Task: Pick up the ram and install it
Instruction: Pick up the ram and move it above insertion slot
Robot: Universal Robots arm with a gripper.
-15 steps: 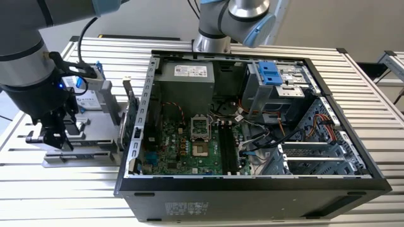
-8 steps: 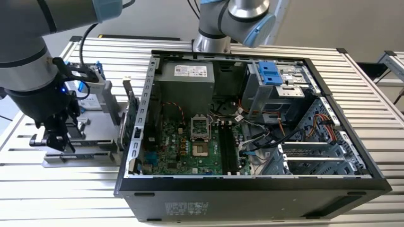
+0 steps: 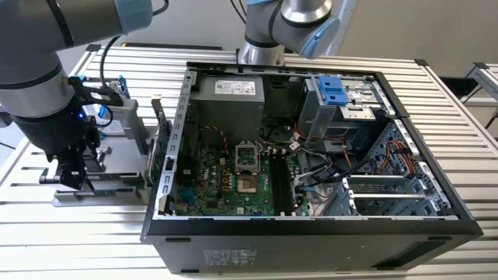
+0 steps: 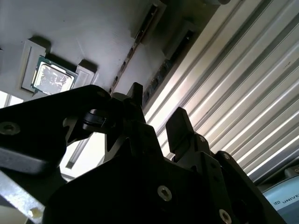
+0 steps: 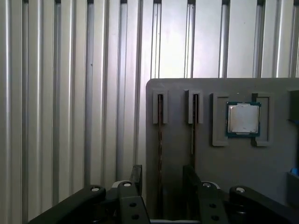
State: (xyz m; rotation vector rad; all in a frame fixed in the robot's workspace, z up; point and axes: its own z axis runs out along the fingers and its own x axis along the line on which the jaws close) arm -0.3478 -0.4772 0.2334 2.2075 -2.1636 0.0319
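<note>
Exterior view: gripper [image 3: 76, 175] hangs low over the grey holder [image 3: 116, 189] at the exterior view's left, beside the open PC case [image 3: 311, 233].

First wrist view: jaws are spread with nothing pinched. They look lined up either side of the ram [image 5: 160, 126], which stands edge-on in a holder slot. A second slot [image 5: 193, 123] is just beside it, with the CPU [image 5: 243, 119] beyond.

Second wrist view: fingers [image 4: 180, 123] are apart and empty.

Risks: if the approach is off-centre, a fingertip could hit the stick's edge or snag the neighbouring slot. A skewed grip could jam at install.
</note>
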